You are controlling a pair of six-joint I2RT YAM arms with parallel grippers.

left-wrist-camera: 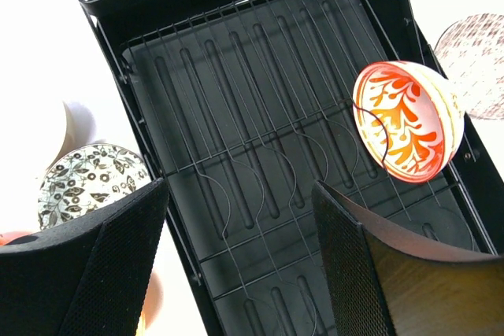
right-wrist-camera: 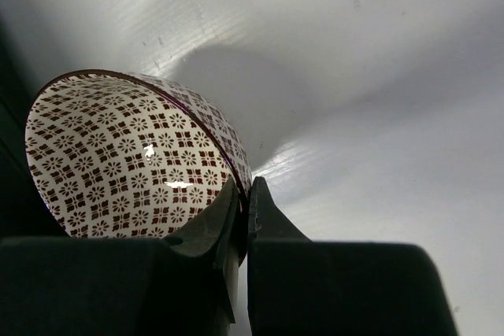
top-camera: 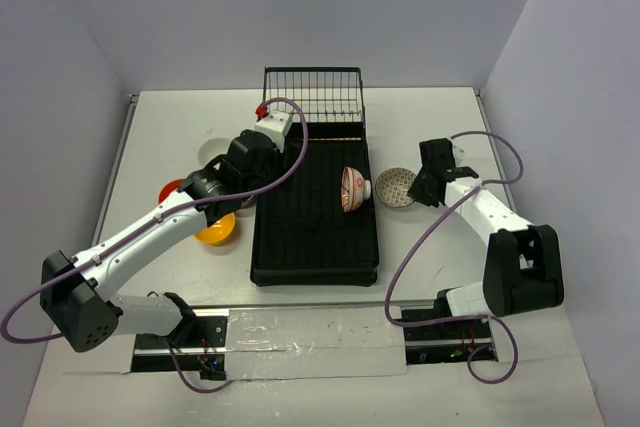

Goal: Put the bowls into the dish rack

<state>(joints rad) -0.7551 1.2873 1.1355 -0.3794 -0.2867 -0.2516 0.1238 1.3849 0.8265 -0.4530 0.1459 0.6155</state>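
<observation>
The dish rack (top-camera: 315, 232) is a long black ribbed tray with a wire basket (top-camera: 312, 95) at its far end. A red-on-white bowl (top-camera: 353, 188) stands on edge in the rack's wire slots, also clear in the left wrist view as the red-on-white bowl (left-wrist-camera: 406, 121). Just right of the rack, a pinkish patterned bowl (top-camera: 397, 187) is tilted on the table. My right gripper (right-wrist-camera: 244, 194) is shut on that pinkish bowl's (right-wrist-camera: 126, 155) rim, one finger inside and one outside. My left gripper (left-wrist-camera: 239, 194) hovers open and empty over the rack's (left-wrist-camera: 236, 100) left side.
Left of the rack sit a red-orange bowl (top-camera: 172, 190), a yellow-orange bowl (top-camera: 217, 230), a white bowl (top-camera: 212, 150) and a grey speckled bowl (left-wrist-camera: 93, 182), partly under my left arm. Walls close the table at the back and on both sides.
</observation>
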